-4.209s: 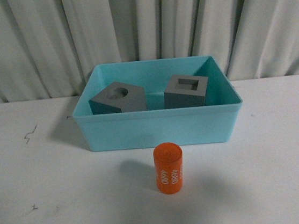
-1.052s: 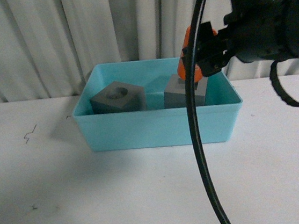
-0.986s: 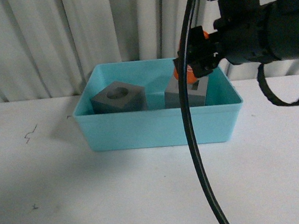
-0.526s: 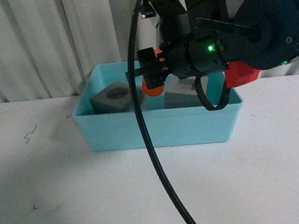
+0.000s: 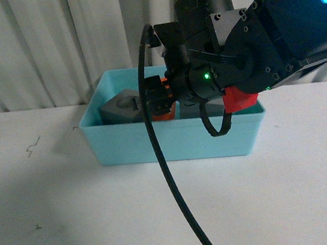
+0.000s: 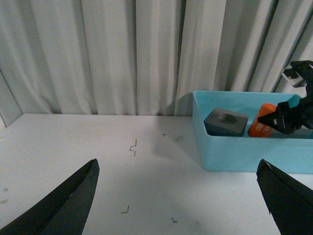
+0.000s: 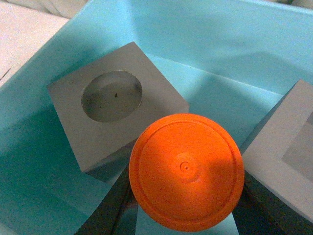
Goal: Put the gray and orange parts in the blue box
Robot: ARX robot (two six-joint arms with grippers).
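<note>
Looking from the front, you see the right arm reaching across the blue box (image 5: 174,139), its right tool (image 5: 160,101) low over the middle of the bin and pinching the orange cylinder (image 5: 163,112), of which only a sliver shows below the black hardware. The cube with the round recess (image 5: 120,108) sits inside the box just to the left of that sliver, and the cube with the square recess is almost wholly hidden behind the arm. From the left wrist camera, you see the cylinder (image 6: 261,126) inside the box (image 6: 234,152), beside the round-recess cube (image 6: 226,122) and gripped from the far side by the right tool (image 6: 286,120); its long axis stands roughly upright, leaning a little. The left tool (image 6: 178,196) hangs over the bare counter (image 6: 98,166), well apart from the box, with its jaws spread wide and nothing between them, so the right arm is plainly the nearer one. From the right wrist camera, you look straight down the cylinder's axis onto its round end face (image 7: 186,171), which points back at the tool, while the other end points down at the box floor (image 7: 205,93). It hangs in the gap between the round-recess cube (image 7: 115,117) and the square-recess cube (image 7: 288,152). Whether it already touches the floor you cannot tell; the release likely turns on that gap lying directly below.
</note>
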